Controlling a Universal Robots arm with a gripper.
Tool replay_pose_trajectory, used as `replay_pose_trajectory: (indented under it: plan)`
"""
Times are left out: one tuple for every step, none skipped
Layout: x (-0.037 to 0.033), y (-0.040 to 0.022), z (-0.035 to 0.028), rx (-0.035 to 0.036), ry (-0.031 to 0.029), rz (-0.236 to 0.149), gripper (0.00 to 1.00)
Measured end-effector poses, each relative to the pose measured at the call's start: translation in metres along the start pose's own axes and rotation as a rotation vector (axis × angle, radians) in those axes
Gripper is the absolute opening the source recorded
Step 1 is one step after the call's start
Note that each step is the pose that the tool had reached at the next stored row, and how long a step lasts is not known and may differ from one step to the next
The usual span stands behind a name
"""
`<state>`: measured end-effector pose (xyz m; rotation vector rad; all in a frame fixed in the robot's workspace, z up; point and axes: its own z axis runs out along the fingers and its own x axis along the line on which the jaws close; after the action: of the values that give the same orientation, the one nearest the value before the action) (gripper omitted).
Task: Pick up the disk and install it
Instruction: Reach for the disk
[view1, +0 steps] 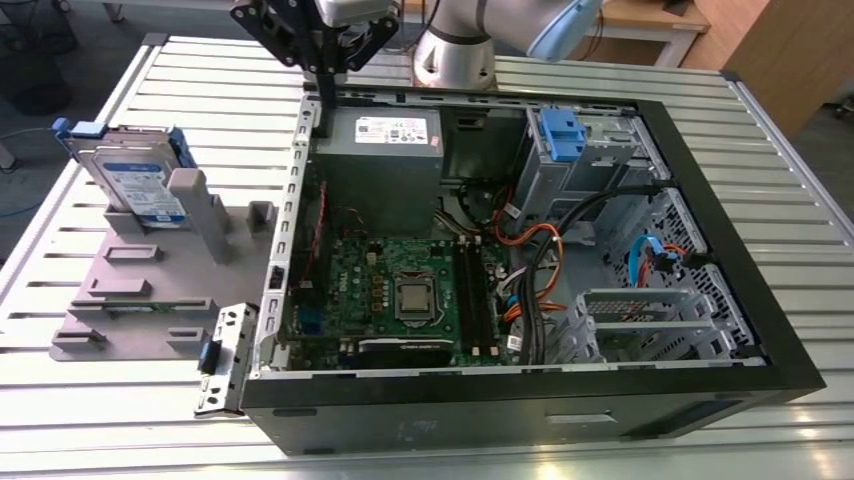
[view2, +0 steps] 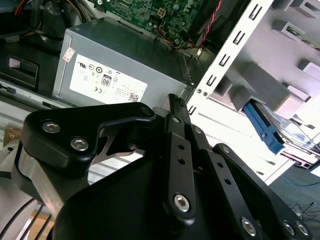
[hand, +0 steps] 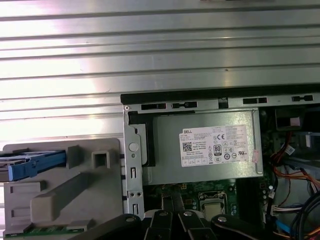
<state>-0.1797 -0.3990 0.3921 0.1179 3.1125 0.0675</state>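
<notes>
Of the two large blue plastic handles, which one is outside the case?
The one on the disk, standing upright in the grey fixture at the exterior view's left. The blue latch sits inside the case.

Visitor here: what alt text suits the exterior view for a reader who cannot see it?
An open computer case lies on a slatted table, motherboard exposed, with the gripper hanging above its power supply corner. At the exterior view's left, the disk stands in a grey fixture.
</notes>
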Motion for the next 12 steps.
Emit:
replay_pose_trajectory:
  plan:
    - [0.0008, 0.0000, 0.0000, -0.0001, 0.0000, 0.000, 0.11]
    - [0.0017, -0.0001, 0.0000, 0.0000, 0.0000, 0.000, 0.11]
    - [0.0026, -0.0002, 0.0000, 0.0000, 0.0000, 0.000, 0.11]
    - [0.0034, -0.0002, 0.0000, -0.0001, 0.0000, 0.000, 0.11]
    - [0.0042, -0.0003, 0.0000, -0.0001, -0.0001, 0.000, 0.11]
    - [0.0051, -0.0004, 0.0001, -0.0001, -0.0001, 0.000, 0.11]
    - [0.0061, -0.0004, 0.0000, -0.0001, 0.0000, 0.000, 0.11]
    - [0.0071, -0.0005, 0.0000, -0.0001, 0.0000, 0.000, 0.11]
    - [0.0080, -0.0006, 0.0001, -0.0001, 0.0000, 0.000, 0.11]
    - [0.0087, -0.0006, 0.0000, -0.0001, 0.0000, 0.000, 0.11]
    - [0.0095, -0.0007, 0.0000, -0.0001, 0.0000, 0.000, 0.11]
    - [0.0101, -0.0007, 0.0001, -0.0001, 0.0000, 0.000, 0.11]
